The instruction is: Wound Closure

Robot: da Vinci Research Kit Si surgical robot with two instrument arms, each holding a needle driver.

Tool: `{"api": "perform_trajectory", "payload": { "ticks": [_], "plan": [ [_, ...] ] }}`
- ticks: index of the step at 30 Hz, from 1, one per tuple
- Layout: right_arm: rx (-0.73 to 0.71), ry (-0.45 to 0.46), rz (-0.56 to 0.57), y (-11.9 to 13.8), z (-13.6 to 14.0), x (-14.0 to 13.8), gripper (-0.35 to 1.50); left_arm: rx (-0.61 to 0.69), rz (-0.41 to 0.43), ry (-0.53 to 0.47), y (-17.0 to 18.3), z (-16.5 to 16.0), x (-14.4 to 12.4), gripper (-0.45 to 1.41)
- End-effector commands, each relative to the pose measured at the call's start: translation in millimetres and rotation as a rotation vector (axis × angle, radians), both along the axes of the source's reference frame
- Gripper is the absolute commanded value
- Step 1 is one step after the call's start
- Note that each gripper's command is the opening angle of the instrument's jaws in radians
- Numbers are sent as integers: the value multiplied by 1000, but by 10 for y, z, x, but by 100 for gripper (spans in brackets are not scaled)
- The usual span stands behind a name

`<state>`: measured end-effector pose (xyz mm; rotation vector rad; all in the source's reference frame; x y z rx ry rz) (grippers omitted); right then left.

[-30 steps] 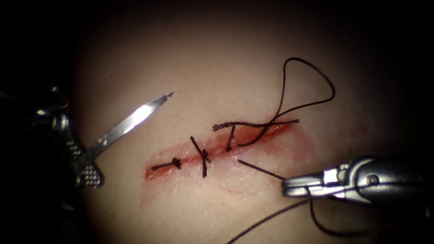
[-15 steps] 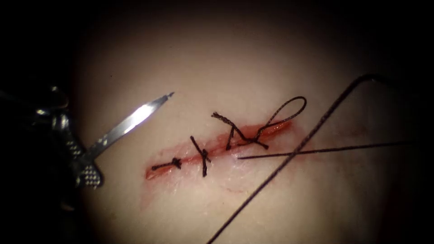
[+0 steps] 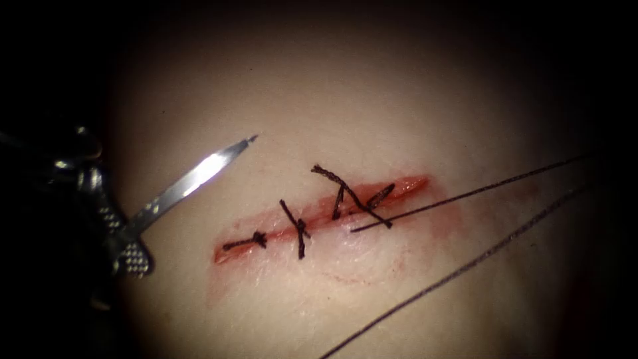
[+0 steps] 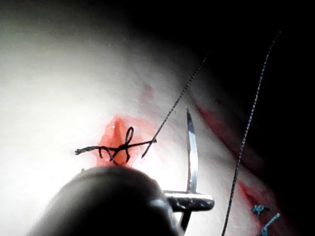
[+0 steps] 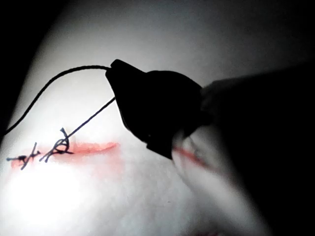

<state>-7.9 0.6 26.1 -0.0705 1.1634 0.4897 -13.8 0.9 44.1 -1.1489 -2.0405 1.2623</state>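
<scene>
The thread point(image 3: 465, 194) loop has drawn flat onto the cut point(image 3: 319, 216); the right claw point(image 5: 114, 69) pinches thread, and the left claw point(image 3: 123, 236) pinches the needle point(image 3: 193, 179) by its rear, clear of the tissue point(image 3: 332, 100).

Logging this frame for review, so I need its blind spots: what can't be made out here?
1. Needle, out of the tissue, held by the left claw: its tail end is hidden behind the claw, endoscope view.
2. Thread: both strands run off into the endoscope view's dark edges.
3. Right claw, holding the thread: dark silhouette in right wrist view, grip detail lost.
</scene>
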Motion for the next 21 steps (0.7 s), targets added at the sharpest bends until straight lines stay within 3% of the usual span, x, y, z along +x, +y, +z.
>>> {"api": "perform_trajectory", "payload": {
  "ticks": [1,5,15,19,21],
  "plan": [
    [-28,12,29,18,-1,1,-35,0,0,0,0,5,-5,-45],
    [-89,17,101,42,-15,-15,-35,0,0,0,0,5,-5,-45],
    [-167,-39,196,71,-27,-44,-35,0,0,0,0,5,-6,-45],
    [-169,-67,210,72,-32,-48,-35,0,0,-1,-1,5,-7,-45],
    [-135,-39,171,65,-30,-39,-35,0,0,-1,-1,5,-8,-45]
  ]
}}
